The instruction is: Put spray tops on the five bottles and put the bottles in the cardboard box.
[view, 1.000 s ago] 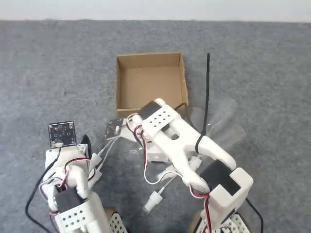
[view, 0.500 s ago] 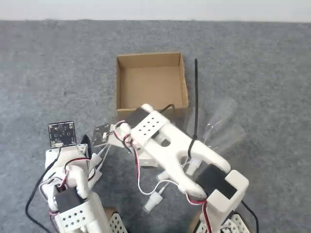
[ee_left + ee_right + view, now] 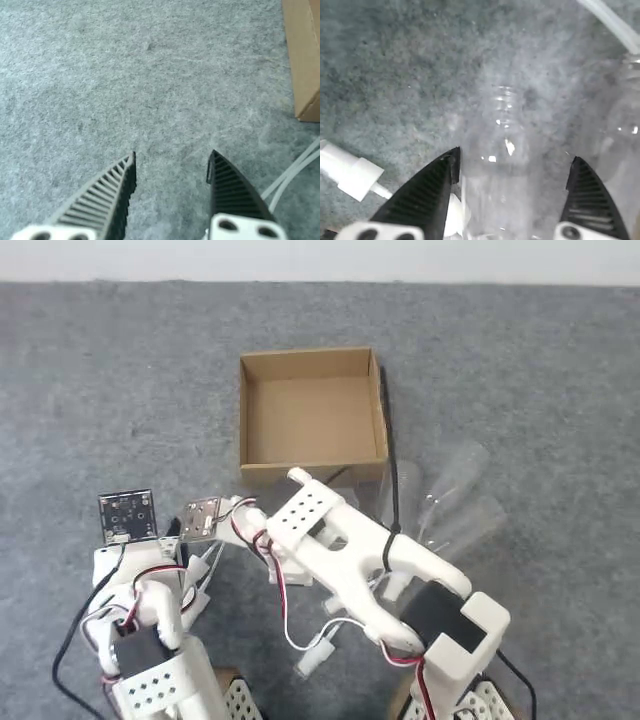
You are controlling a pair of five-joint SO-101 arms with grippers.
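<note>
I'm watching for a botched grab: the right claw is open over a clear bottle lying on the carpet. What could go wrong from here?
1. The bottle is round and lying down, so it may roll or squirt out as the right claw shuts.
2. A second bottle lies close beside it; the closing claw could knock it away.

No word, number or sign can be read on anything here. The cardboard box [image 3: 310,358] shows plain brown walls. The small circuit board [image 3: 128,516] at about 8 o'clock from the box carries marks too small to make out, and so does the second board [image 3: 202,517] at 3 o'clock of the first.
</note>
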